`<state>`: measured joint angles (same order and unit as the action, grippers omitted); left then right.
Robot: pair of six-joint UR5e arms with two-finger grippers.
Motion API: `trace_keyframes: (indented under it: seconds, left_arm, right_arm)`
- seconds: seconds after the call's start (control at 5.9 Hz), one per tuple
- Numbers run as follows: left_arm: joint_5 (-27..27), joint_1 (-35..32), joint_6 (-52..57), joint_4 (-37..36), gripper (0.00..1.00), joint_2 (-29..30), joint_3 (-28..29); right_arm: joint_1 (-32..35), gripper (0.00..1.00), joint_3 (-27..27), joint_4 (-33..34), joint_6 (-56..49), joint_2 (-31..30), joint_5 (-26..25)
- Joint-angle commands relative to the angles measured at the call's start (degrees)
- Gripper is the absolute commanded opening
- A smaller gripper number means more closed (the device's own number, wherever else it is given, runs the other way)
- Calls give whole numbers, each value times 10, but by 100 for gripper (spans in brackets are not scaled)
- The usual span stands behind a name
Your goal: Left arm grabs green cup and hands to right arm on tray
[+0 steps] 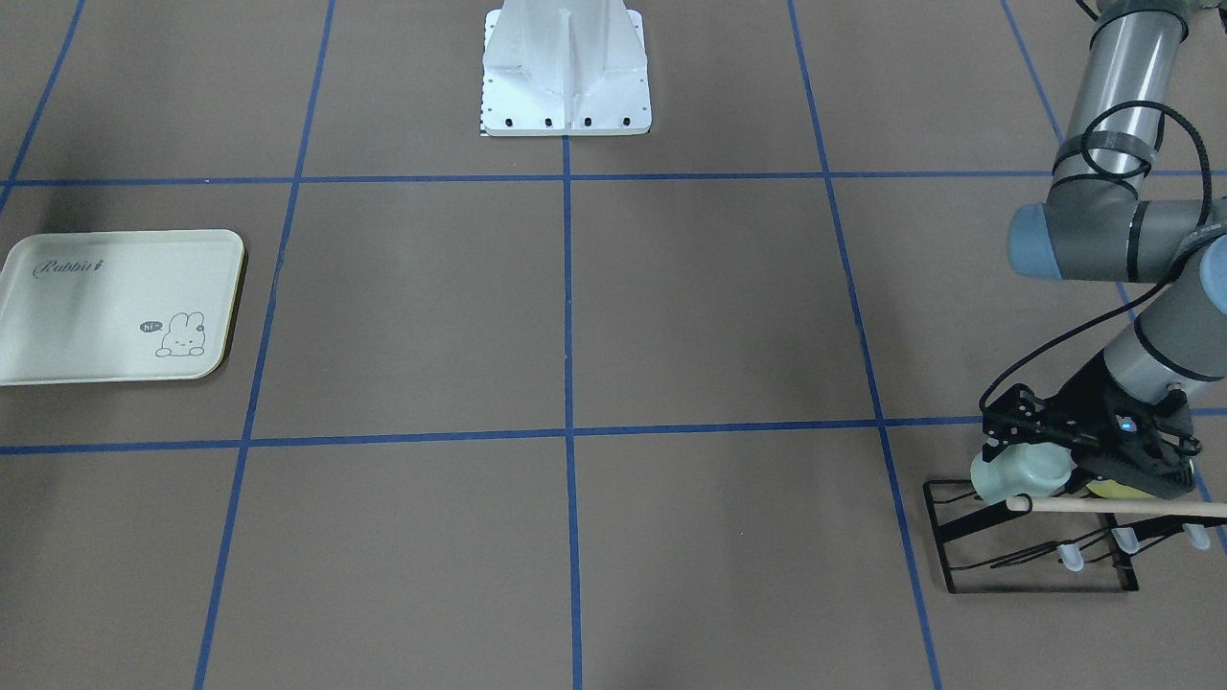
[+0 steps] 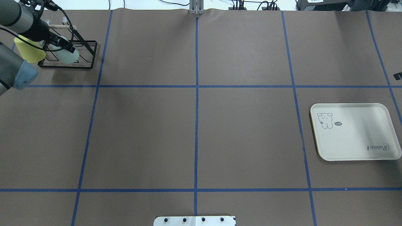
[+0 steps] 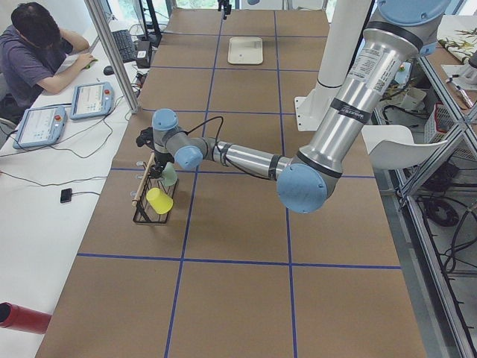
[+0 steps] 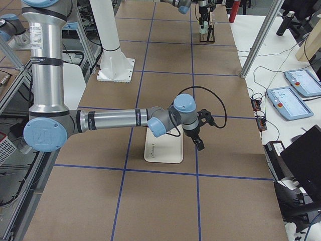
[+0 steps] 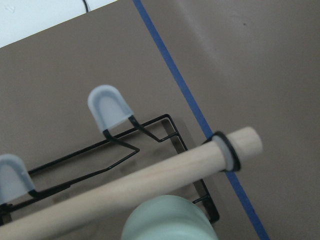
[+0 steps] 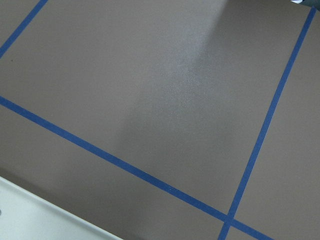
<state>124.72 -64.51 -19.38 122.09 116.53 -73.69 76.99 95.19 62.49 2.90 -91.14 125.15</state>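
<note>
The pale mint-green cup [image 1: 1026, 474] hangs tilted on a black wire rack [image 1: 1016, 570] at the table's far left corner [image 2: 69, 56]. My left gripper [image 1: 1018, 448] reaches into the rack with its fingers on either side of the cup. I cannot tell whether they press on it. In the left wrist view the cup's rounded base [image 5: 165, 222] fills the bottom centre, under the rack's wooden rod [image 5: 150, 180]. The cream Rabbit tray [image 2: 355, 135] lies empty on the right. My right gripper [image 4: 199, 144] hovers beside the tray [image 4: 160, 150]; it is open.
A yellow-green cup [image 2: 28, 50] hangs on the same rack, right beside the green one and under my left wrist. The white robot base [image 1: 566, 77] stands at mid-table edge. An operator [image 3: 37, 52] sits at a desk beyond the rack.
</note>
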Motion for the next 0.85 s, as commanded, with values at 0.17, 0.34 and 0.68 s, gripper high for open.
trace_keyframes:
  seconds: [0.17, 0.34, 0.68]
  left_arm:
    - [0, -2, 2, 0, 68, 0, 1]
    - [1, -5, 2, 0, 42, 0, -1]
    - [6, -26, 0, -2, 11, 0, -25]
  right_arm:
    - [0, 100, 1, 0, 0, 0, 0]
    - [0, 100, 1, 0, 0, 1, 0]
    - [0, 100, 1, 0, 0, 0, 1]
